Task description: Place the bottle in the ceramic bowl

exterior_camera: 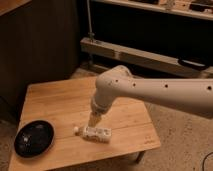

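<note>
The small clear bottle (96, 133) lies on its side on the wooden table (57, 100), near the front edge, its white cap pointing left. My gripper (94, 121) points straight down right over the bottle's cap end, still well above it, and stands open with nothing held. The glossy black ceramic bowl (34, 138) sits at the table's front left corner, about a bowl's width left of the bottle, with nothing in it.
My white arm (150, 90) reaches in from the right over the table's right half. Dark cabinets stand behind the table. A metal shelf rail (130, 52) runs along the back right. The speckled floor (180, 145) lies to the right.
</note>
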Available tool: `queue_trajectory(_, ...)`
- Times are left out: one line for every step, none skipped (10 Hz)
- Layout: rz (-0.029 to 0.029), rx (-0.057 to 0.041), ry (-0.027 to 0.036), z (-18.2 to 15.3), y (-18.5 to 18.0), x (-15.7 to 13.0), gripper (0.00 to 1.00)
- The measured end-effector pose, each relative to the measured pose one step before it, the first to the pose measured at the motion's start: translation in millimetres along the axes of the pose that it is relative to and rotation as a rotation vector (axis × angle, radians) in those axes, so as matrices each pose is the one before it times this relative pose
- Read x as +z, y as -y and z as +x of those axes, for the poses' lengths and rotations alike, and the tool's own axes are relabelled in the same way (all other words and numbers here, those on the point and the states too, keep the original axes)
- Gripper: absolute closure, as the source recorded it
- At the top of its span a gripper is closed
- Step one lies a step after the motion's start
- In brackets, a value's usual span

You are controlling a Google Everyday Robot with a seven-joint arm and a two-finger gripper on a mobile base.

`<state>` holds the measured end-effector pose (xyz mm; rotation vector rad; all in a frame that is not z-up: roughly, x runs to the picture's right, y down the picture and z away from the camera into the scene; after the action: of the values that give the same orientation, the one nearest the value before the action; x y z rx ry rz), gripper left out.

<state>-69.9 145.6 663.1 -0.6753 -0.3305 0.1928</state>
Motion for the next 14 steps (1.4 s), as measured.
queue_trajectory(-0.01975,-0.00465,0.00421,0.7,-25.75,16.52,0.35)
queue_trajectory(-0.02227,-0.00227,0.00602,4.48,-27.78,23.65,0.35)
queue_trajectory(-0.01044,-0.00182,0.00224,3.9,-12.29,14.07,0.35)
queue_trajectory(-0.00392,-0.00436,0.00273,3.6,-10.72,15.14,0.35)
queue_trajectory(-0.00332,-0.01216,0.0078,3.72,-10.89,19.35,0.35)
queue_trajectory(-0.0006,-0.00578,0.00979,1.18,-5.97,11.28,0.35)
queue_trajectory(0.00224,-0.00435,0.00895,-0.74,-1.67,5.35,0.35)
queue_trajectory(0.00454,-0.00837,0.00839,-2.97,3.06,1.87,0.35)
queue_trajectory(0.0038,-0.00959,0.00711,-3.43,4.82,-0.34,0.35)
queue_trajectory(0.00545,-0.00515,0.00506,-1.43,6.32,0.31,0.35)
queue_trajectory(0.00202,-0.00439,0.00193,-0.82,4.49,1.36,0.35)
queue_trajectory(0.00398,-0.00611,-0.00418,0.55,9.15,3.16,0.35)
queue_trajectory(0.00278,-0.00682,-0.00571,0.72,6.35,3.39,0.35)
queue_trajectory(-0.00329,-0.00435,-0.00437,0.27,5.1,5.63,0.35)
